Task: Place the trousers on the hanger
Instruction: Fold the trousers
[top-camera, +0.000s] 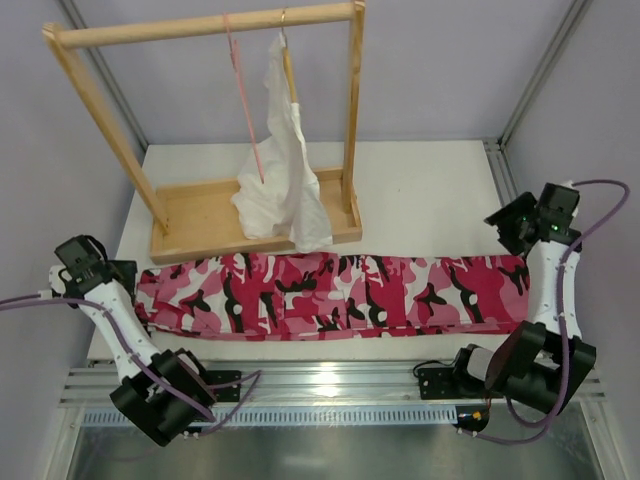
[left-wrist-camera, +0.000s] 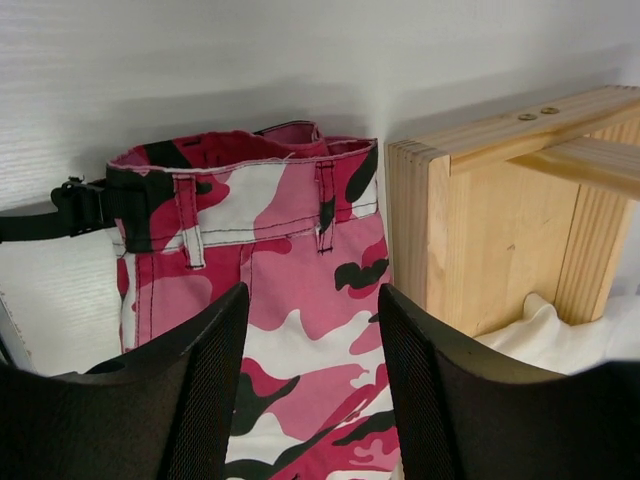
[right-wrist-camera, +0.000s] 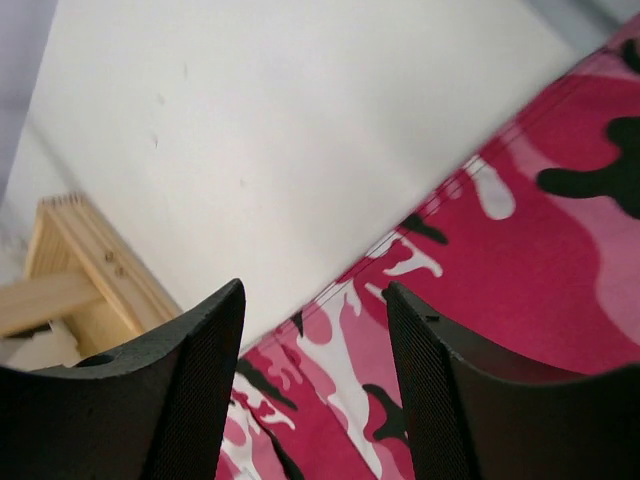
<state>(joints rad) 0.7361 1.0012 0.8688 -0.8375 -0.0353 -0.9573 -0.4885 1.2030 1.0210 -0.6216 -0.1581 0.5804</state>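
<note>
The camouflage trousers (top-camera: 330, 295) lie flat across the table, waistband at the left and leg ends at the right. The thin pink hanger (top-camera: 245, 110) hangs from the top rail of the wooden rack. My left gripper (top-camera: 122, 272) is open and empty at the waistband end. In the left wrist view its open jaws (left-wrist-camera: 312, 295) frame the cloth just below the waistband (left-wrist-camera: 240, 190). My right gripper (top-camera: 510, 225) is open and empty above the leg ends. In the right wrist view its jaws (right-wrist-camera: 312, 290) hover over the far edge of the trousers (right-wrist-camera: 500, 260).
The wooden rack (top-camera: 205, 30) stands on a tray-like base (top-camera: 200, 215) just behind the trousers. A white garment (top-camera: 280, 170) hangs from a tan wooden hanger on it. The base corner (left-wrist-camera: 480, 230) is close to the right of my left gripper. The table (top-camera: 420, 190) ends in a metal rail in front.
</note>
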